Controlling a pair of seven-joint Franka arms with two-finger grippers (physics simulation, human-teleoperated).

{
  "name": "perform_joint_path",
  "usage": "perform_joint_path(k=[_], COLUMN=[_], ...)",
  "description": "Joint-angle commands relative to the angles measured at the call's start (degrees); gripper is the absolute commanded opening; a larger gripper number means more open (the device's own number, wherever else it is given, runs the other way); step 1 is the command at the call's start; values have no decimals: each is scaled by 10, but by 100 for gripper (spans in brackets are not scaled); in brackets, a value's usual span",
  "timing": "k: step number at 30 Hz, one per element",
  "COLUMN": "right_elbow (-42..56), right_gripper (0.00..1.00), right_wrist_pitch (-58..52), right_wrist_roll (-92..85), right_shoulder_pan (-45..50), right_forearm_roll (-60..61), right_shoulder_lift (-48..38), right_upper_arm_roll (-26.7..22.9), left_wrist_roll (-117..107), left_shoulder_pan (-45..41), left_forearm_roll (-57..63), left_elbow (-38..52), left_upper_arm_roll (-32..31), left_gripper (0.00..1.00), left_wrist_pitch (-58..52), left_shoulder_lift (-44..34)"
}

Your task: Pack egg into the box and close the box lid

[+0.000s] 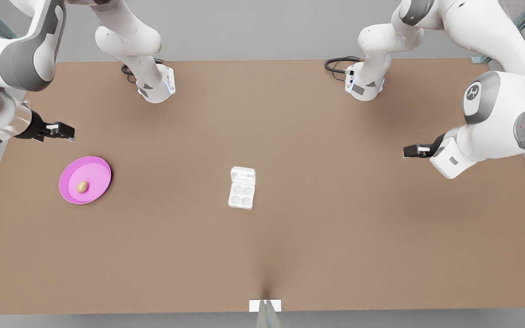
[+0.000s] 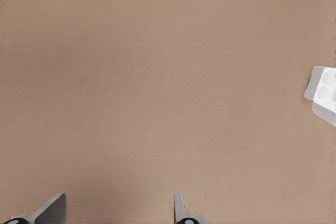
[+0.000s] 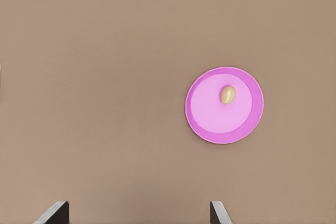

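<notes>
The egg (image 1: 82, 186) lies on the pink plate (image 1: 98, 171) near the tabletop's (image 1: 335, 237) edge at the front view's left. The box (image 1: 241, 195) sits mid-tabletop, its box lid (image 1: 243, 175) open. The right pincer (image 1: 69, 133), beside the plate, and the left pincer (image 1: 409, 151) both hang open and empty.

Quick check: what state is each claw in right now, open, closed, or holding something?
Left claw: open, holding nothing, above the table on the front view's right.
Right claw: open, holding nothing, above the table near the pink plate.
</notes>
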Motion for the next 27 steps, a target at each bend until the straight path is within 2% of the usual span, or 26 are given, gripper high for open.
perform_joint_path(k=[1, 4, 8, 12, 13, 15, 16, 17, 18, 21, 23, 25, 27], right_elbow=[-8, 0, 1, 25, 26, -49, -90, -145, -215, -293, -322, -311, -294], right_gripper=[100, 100, 100, 100, 100, 100, 100, 100, 100, 100, 100, 100, 100], right_wrist_pitch=[50, 61, 117, 157, 184, 356, 371, 401, 451, 490, 622, 657, 646], right_wrist_roll=[-63, -63, -62, -61, -55, -60, -58, -57, -57, -60, -60, -63, -63], right_shoulder_pan=[5, 12, 3, -46, -47, -68, -85, -162, -195, -215, -231, -241, -264], right_forearm_roll=[-1, -2, -2, -12, -12, -15, -14, -17, -19, -19, -60, -75, -117], right_shoulder_lift=[3, 19, 103, 197, 222, 250, 229, 199, 163, 111, 121, 147, 164], right_upper_arm_roll=[0, 0, 0, -6, -6, 0, 19, 91, 111, 112, 113, 112, 113], left_wrist_roll=[-78, -74, -66, -66, -66, -67, -67, -67, -67, -67, -67, -67, -67], left_shoulder_pan=[-2, -47, -31, -29, -29, -30, -32, -31, -31, -32, -33, -34, -38], left_forearm_roll=[-1, 48, 51, 51, 51, 51, 51, 53, 53, 53, 55, 55, 55], left_elbow=[0, -4, -8, -8, -8, -8, -8, -8, -8, -8, -11, -12, -11], left_upper_arm_roll=[0, -11, -10, -10, -10, -10, -9, -10, -10, -10, -10, -10, -10], left_gripper=[100, 100, 100, 100, 100, 100, 100, 100, 100, 100, 100, 100, 100], left_wrist_pitch=[47, 46, 39, 36, 37, 36, 37, 39, 39, 40, 41, 42, 56], left_shoulder_lift=[0, -2, 0, 1, 1, 2, 2, 4, 4, 5, 7, 8, 15])
